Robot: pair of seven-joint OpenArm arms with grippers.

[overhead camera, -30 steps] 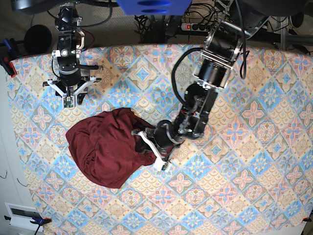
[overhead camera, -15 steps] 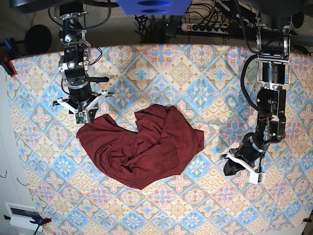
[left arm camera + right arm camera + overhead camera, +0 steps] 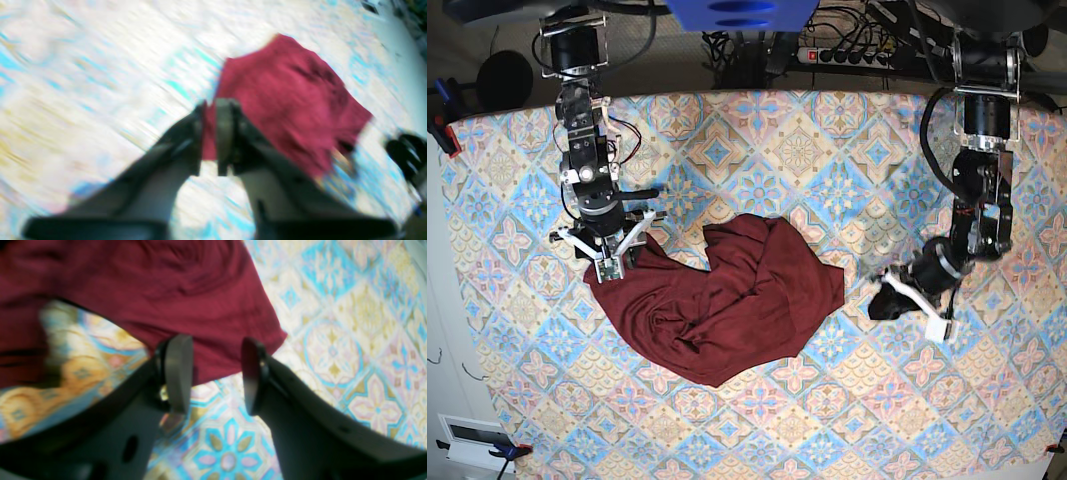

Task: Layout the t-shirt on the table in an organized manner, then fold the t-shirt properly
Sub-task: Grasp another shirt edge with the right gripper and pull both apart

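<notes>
one t-shirt (image 3: 727, 300), one table (image 3: 827, 420), two grippers: left gripper (image 3: 909, 305), right gripper (image 3: 607, 250).

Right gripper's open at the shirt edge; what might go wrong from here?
The t-shirt lies bunched with overlapping folds, so the open right gripper, at its edge, may pinch several layers. The left gripper is apart from the cloth; a one-sided pull would likely drag the heap across the table rather than spread it.
</notes>
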